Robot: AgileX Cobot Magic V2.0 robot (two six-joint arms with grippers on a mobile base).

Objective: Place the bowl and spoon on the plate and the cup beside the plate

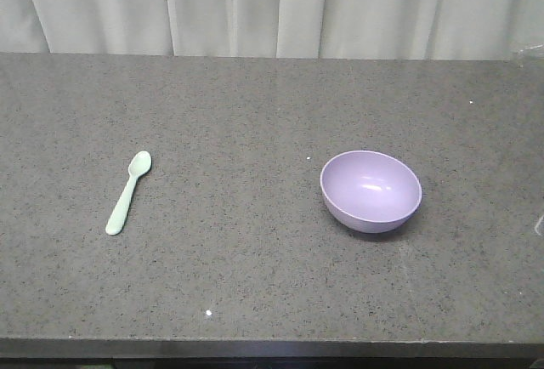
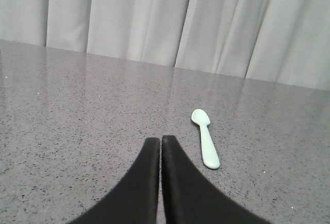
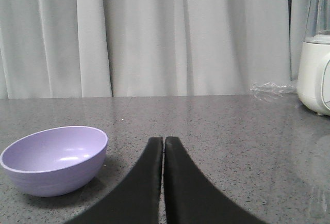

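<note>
Tabletop [image 1: 255,292]: dark speckled stone; pale curtain behind; carries the spoon and bowl only, as far as the front view shows
Spoon [image 1: 128,191]: lies flat on the left part of the tabletop, scoop end toward the curtain, handle toward the near edge; well apart from the bowl
Bowl [image 1: 371,190]: upright and empty, right of centre on the tabletop
Plate and cup: in none of the three views; cannot say where they are
Left tool [image 2: 161,142]: fingers pressed together, holding nothing; well above the tabletop with the spoon just ahead and to its right in its own view
Right tool [image 3: 163,142]: fingers likewise together, empty; bowl ahead and to its left in its own view
Far right: a white appliance [image 3: 314,69] and a crumpled clear wrapper [image 3: 270,89] near the curtain
Step in hand: opening stage by the look of it; nothing gripped, nothing stacked; no plate to build on yet
Next move calls for: finding the plate first; then the right tool must spread before it can take the bowl by its rim; the flat spoon will need a low pinch from the left tool
</note>
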